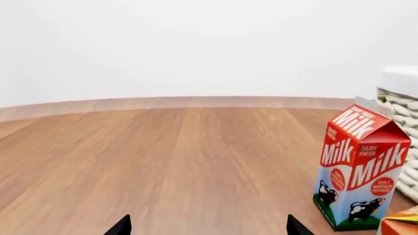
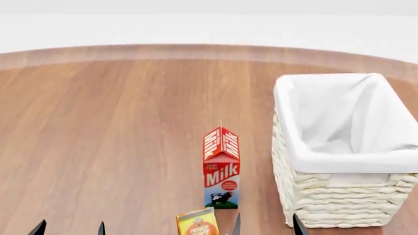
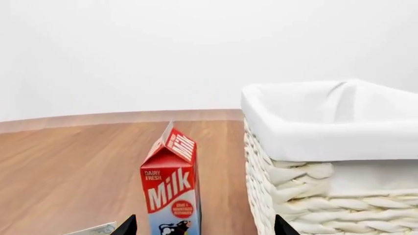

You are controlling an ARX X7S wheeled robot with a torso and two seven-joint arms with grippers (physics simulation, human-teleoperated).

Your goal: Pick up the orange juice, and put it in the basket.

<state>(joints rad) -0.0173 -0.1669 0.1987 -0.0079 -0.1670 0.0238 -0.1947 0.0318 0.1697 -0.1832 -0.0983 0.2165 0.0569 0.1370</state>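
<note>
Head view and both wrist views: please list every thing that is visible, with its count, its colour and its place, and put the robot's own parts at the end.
orange juice: one, yellow and orange carton, at the near edge of the head view, just in front of the milk carton, only its top visible.
milk carton: one, red and white with a blue and green base, upright, left of the basket and apart from it.
basket: one, cream-white wicker with white cloth lining, on the right side, nothing seen inside.
table: one, brown wood, under everything.
left gripper: one, black fingertips apart, at the near left, holding nothing.
right gripper: one, black fingertips apart, at the near edge between the orange juice and the basket, holding nothing.
</note>
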